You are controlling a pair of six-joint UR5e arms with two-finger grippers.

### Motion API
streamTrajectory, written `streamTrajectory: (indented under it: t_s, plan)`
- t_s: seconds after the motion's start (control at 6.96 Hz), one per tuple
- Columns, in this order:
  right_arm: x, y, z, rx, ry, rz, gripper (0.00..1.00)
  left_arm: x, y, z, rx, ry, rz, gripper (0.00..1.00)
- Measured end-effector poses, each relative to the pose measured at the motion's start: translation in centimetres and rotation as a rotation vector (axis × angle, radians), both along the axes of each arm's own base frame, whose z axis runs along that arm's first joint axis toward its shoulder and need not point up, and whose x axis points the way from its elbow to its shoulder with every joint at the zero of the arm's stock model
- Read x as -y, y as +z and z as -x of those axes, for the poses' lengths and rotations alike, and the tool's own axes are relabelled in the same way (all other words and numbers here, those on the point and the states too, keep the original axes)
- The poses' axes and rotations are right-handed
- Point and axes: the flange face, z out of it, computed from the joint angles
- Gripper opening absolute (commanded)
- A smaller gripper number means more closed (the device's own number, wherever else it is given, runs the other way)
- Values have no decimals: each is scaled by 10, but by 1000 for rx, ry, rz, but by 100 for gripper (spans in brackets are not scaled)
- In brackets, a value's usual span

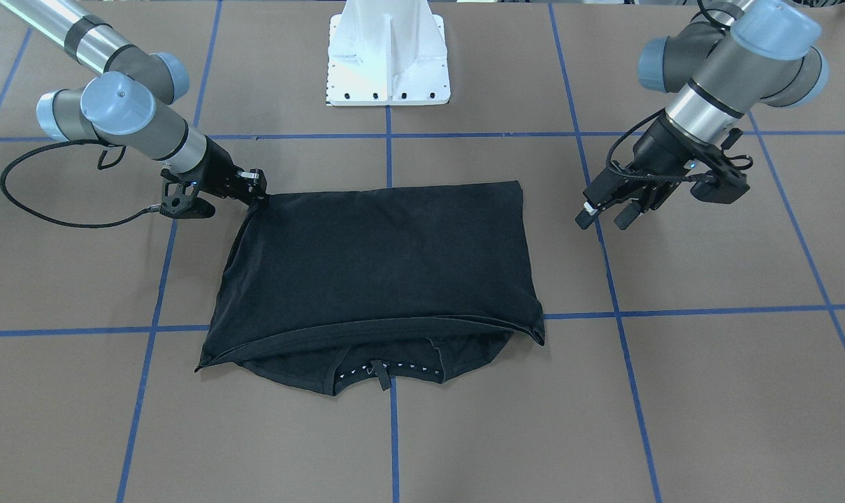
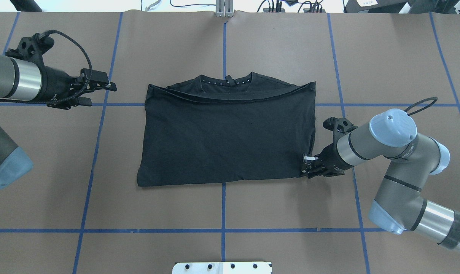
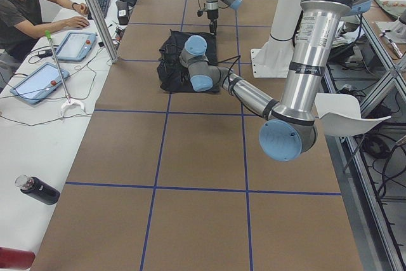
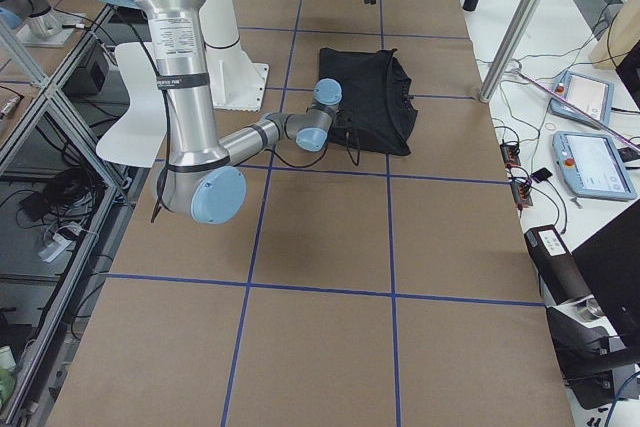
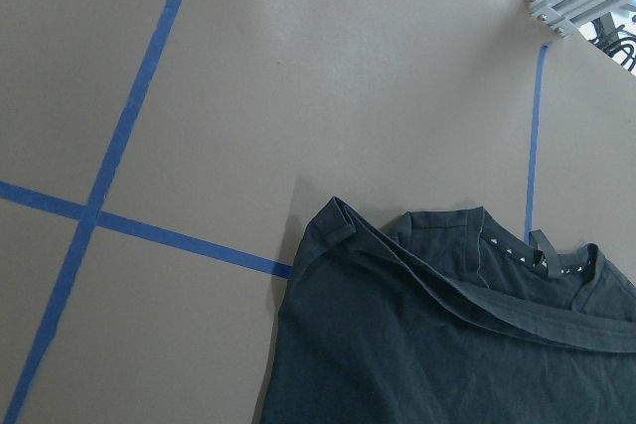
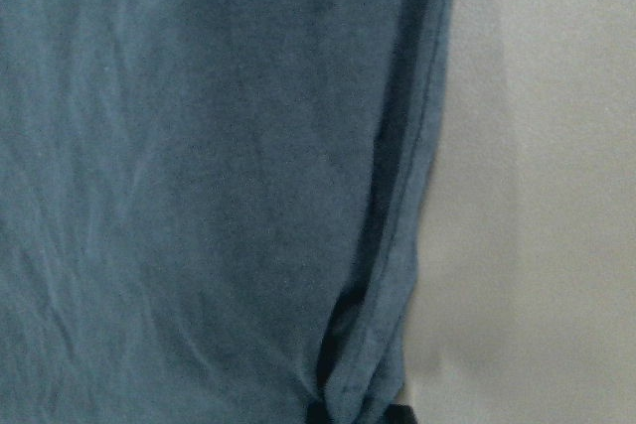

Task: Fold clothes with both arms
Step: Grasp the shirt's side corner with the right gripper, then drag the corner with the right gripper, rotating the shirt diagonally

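No legible text, brand, number or sign in any of the 6 views.

- T-shirt (image 1: 387, 258): a row of small white marks inside the collar (image 1: 356, 372), too small to read.
- Right arm (image 2: 399, 171): faint lettering on a dark joint section in the overhead view, illegible.
- Tablet screens (image 3: 76, 46): contents in the side views cannot be resolved.

T-shirt (image 1: 387, 258): plain black; row of tiny white dots inside collar, bottom centre of front view.
Table (image 1: 709, 391): brown, blue tape grid.
Left arm (image 1: 737, 63), right arm (image 1: 114, 98): grey metal, pale-blue joint caps.
Left gripper (image 1: 604, 220), right gripper (image 1: 259, 194), cable (image 1: 45, 218): black.
Base (image 1: 388, 56), top centre: white.
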Motion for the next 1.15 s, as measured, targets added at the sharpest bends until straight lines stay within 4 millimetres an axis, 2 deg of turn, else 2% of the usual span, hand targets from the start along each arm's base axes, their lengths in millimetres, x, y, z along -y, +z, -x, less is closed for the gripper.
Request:
streamTrajectory:
  t_s: [0.72, 0.86, 1.15]
  plan:
    - [-12, -20, -17, 52, -49, 6, 0, -3, 5, 3, 4, -1, 5, 100]
    - [-26, -23, -24, 68, -80, 10, 0, -3, 4, 4, 4, -2, 4, 100]
    - [-75, -38, -36, 118, -211, 30, 0, -4, 6, 5, 6, -2, 7, 100]
